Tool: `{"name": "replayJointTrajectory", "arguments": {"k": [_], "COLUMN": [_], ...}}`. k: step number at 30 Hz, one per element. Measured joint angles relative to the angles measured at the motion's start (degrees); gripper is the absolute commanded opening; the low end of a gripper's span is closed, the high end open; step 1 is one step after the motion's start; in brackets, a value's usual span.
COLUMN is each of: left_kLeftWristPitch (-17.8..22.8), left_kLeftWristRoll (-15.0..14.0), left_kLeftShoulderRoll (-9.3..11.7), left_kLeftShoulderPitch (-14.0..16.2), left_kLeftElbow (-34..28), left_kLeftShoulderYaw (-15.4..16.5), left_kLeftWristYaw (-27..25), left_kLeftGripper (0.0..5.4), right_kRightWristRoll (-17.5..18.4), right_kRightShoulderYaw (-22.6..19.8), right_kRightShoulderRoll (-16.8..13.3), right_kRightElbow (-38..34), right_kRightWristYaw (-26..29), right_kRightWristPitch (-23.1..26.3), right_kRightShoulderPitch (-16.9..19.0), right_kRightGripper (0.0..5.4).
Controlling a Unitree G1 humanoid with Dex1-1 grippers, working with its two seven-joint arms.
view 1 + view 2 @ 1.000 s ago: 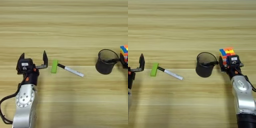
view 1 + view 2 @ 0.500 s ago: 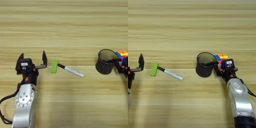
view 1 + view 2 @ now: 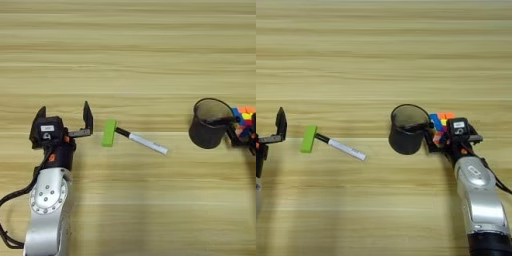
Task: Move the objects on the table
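Beside the mesh cup [image 3: 406, 131], cube [image 3: 440, 123] (by right gripper [image 3: 442, 135])

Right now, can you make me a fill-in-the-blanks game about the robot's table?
1. The right claw has let go of the puzzle ____.
2. The black mesh cup stands just ____ of that colourful toy.
3. The marker's black cap touches the lime-green ____.
4. The left claw beside the green piece is ____.

Missing words: cube; left; block; open

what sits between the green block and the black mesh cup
Only the white marker, its black cap end against the green block; past its tip, bare table up to the black mesh cup, in both eye views.
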Motion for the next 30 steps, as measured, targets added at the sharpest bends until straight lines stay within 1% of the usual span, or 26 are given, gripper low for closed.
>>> {"name": "replayJointTrajectory", "arguments": {"k": [8, 12, 19, 22, 27, 28, 30], "left_kLeftWristPitch": [0.0, 0.0, 0.1, 0.3, 1.2, 1.3, 1.8], "left_kLeftWristRoll": [0.0, 0.0, 0.0, 0.2, 0.5, 0.6, 0.6], "left_kLeftShoulderRoll": [-0.2, -0.3, -0.3, -0.2, -0.1, 0.0, 0.2], "left_kLeftShoulderPitch": [0.0, 0.0, 0.0, 0.0, 0.0, 0.0, 0.0], "left_kLeftElbow": [0.0, 0.0, 0.0, 0.0, 0.8, 0.9, 1.1], "left_kLeftShoulderYaw": [0.0, 0.1, 0.1, 0.2, 0.1, 0.0, -0.3], "left_kLeftWristYaw": [0.0, 0.0, 0.0, 0.0, 0.1, 0.0, -0.2], "left_kLeftGripper": [5.40, 5.40, 5.40, 5.40, 5.40, 5.40, 5.40], "right_kRightWristRoll": [-0.1, -0.1, -0.5, -1.6, -1.7, -1.6, 0.0], "right_kRightShoulderYaw": [0.1, 1.8, 2.6, 0.9, -1.9, -2.4, -4.3], "right_kRightShoulderRoll": [0.3, 0.7, 0.7, 0.4, 0.2, 0.2, 0.4], "right_kRightElbow": [-0.9, -2.3, -2.7, -1.7, -0.6, -0.4, 0.1], "right_kRightWristYaw": [0.3, 2.2, 2.3, -0.2, -2.9, -3.1, -3.8], "right_kRightWristPitch": [-2.2, -3.6, -4.5, -4.7, -6.1, -6.5, -7.6], "right_kRightShoulderPitch": [0.1, 0.6, 1.1, 0.9, -0.5, -0.8, -1.8], "right_kRightGripper": [5.36, 5.36, 5.36, 5.36, 5.36, 5.36, 5.36]}}
